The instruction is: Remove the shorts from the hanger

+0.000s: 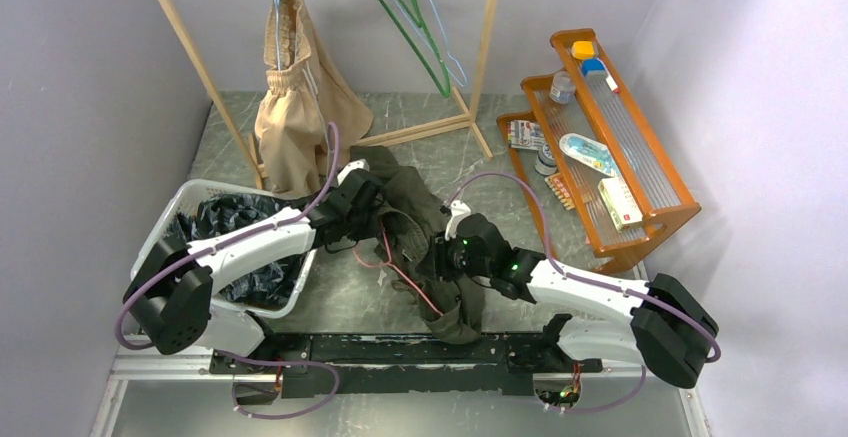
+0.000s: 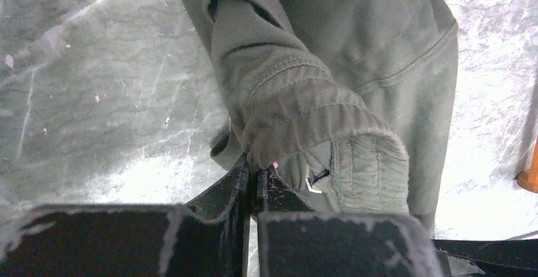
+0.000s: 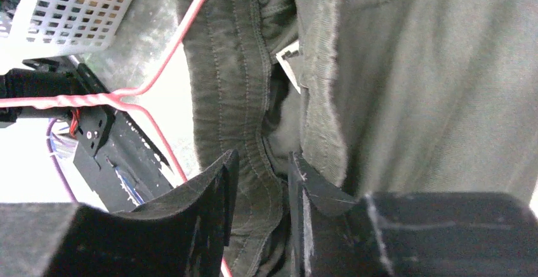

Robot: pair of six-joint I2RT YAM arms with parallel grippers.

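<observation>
The olive green shorts [image 1: 412,207] lie bunched on the table between both arms, with a red wire hanger [image 1: 402,275] still threaded through them. My left gripper [image 1: 372,200] is shut on the gathered waistband [image 2: 298,118]; its jaws [image 2: 254,179] pinch the fabric edge. My right gripper [image 1: 442,253] is part open around another stretch of the waistband [image 3: 254,131], with fabric filling the gap at the jaws [image 3: 260,169]. The red hanger [image 3: 158,74] runs just left of it. Beige and tan shorts [image 1: 290,107] hang on a blue hanger on the rack. Dark patterned shorts [image 1: 225,222] lie in the basket.
A white basket [image 1: 172,212] stands at the left, its corner also in the right wrist view [image 3: 70,4]. The wooden rack [image 1: 487,47] at the back carries an empty green hanger [image 1: 410,27]. An orange shelf [image 1: 640,172] with small items stands at the right.
</observation>
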